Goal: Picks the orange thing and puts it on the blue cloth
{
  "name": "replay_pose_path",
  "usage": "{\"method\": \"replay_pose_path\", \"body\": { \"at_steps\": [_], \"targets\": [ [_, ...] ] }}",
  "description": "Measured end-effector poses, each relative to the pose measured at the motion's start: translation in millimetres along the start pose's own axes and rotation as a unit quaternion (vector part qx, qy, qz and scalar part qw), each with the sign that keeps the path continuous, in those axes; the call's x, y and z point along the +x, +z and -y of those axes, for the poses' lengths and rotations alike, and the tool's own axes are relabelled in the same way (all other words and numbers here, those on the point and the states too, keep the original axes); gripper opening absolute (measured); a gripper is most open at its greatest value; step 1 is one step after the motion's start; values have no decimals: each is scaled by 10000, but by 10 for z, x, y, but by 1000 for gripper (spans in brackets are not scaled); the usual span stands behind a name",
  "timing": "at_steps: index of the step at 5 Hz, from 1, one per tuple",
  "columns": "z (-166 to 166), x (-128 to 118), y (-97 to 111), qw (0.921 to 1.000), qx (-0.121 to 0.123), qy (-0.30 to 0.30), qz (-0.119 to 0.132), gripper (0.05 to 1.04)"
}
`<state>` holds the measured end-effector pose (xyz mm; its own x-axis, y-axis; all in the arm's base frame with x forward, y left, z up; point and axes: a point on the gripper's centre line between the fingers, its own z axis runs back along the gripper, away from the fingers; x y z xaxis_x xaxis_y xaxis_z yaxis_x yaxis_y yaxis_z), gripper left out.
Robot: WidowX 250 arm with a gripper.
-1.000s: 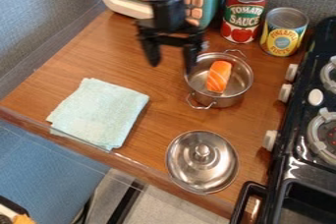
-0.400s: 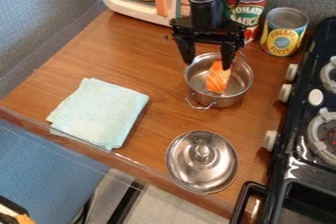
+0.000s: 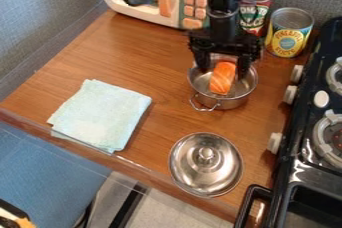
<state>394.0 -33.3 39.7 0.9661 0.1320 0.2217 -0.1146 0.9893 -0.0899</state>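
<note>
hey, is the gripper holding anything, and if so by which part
Nothing is held: the gripper has its jaws open, and the orange piece lies in the pot.

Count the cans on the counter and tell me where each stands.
2. The red can is at the back, partly behind the arm; the yellow can is beside it, nearer the stove. The arm could hide another.

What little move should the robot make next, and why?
Probably lower the open gripper a little further, then close it: its fingers are spread above the pot, with the orange piece of fish lying between and slightly below them.
</note>
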Motion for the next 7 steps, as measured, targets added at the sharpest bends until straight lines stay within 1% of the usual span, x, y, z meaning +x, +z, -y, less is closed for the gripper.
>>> {"method": "replay_pose_path", "body": {
  "at_steps": [1,2,3,4,5,6,7],
  "targets": [
    [94,31,-115,9999,32,-137,-9,998],
    [102,-3,-199,9997,103,-200,-107,945],
    [105,-1,-191,9992,110,-357,-107,659],
    [104,-32,-175,9985,92,-493,-205,593],
    [112,44,117,9973,-141,-714,-24,593],
    [-46,104,678,9935,-438,-900,538,593],
    [-470,-84,882,9953,-423,-763,421,593]
  ]
}}
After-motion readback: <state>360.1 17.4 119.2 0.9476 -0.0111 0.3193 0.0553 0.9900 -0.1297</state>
